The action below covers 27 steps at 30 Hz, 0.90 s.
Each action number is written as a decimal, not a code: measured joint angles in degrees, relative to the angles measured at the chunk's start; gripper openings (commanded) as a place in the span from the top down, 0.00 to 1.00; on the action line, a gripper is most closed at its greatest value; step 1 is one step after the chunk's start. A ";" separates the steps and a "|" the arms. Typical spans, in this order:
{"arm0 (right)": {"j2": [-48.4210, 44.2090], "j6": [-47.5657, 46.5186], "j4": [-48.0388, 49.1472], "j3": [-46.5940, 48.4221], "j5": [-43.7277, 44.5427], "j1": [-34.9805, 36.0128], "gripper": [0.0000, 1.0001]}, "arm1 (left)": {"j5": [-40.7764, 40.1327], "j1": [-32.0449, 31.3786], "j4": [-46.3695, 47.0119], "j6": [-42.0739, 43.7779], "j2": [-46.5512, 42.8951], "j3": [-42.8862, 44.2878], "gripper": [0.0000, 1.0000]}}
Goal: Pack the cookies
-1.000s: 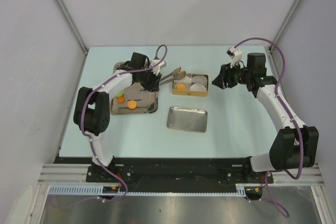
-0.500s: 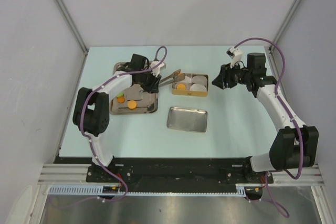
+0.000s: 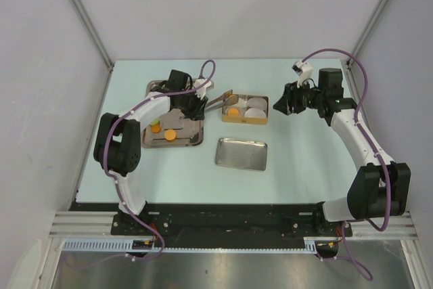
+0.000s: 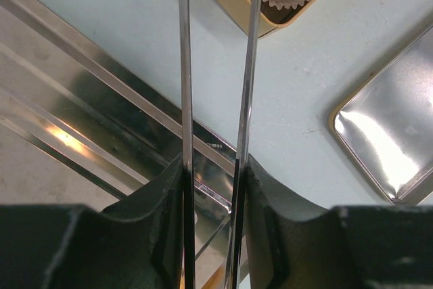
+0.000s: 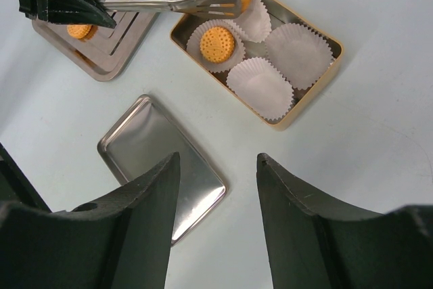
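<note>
Currently: cookies divided between tray and tin, with the tongs held by the left arm.

Top view: the left gripper [image 3: 195, 105] is clamped on the long metal tongs [image 3: 218, 99], whose tips reach over the gold rectangular tin [image 3: 245, 120]. The right gripper [image 3: 285, 99] hangs just beside the tin's right end. Two orange round cookies [image 3: 170, 135] and a pale green cookie [image 3: 155, 121] lie in the ribbed steel tray [image 3: 191, 137]. A flat steel lid [image 3: 241, 153] sits nearer the arms on the pale blue table [image 3: 304, 160]. Left wrist view: both tong blades run up between the black fingers [image 4: 270, 201], which press against them. Right wrist view: the right jaws stand wide apart with nothing between them. The tin holds four white fluted paper liners [image 5: 260, 86]. One carries an orange cookie with a dimpled face and a scalloped edge. A second orange cookie lies at the tong tips; whether the tongs hold it cannot be told.
</note>
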 measured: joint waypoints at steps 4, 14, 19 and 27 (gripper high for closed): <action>0.02 -0.02 0.02 0.00 0.00 0.00 0.47 | -0.02 0.00 0.20 0.02 0.00 0.00 0.58; 0.48 -0.02 0.00 0.00 0.00 0.00 0.47 | -0.04 -0.04 0.61 0.00 -0.02 0.00 0.54; 0.55 -0.07 0.00 0.00 0.00 0.00 0.46 | -0.07 -0.04 0.59 0.00 -0.22 0.00 0.52; 0.57 -0.17 0.00 0.00 0.00 0.00 0.47 | -0.42 -0.04 0.76 0.00 -1.77 -0.52 0.52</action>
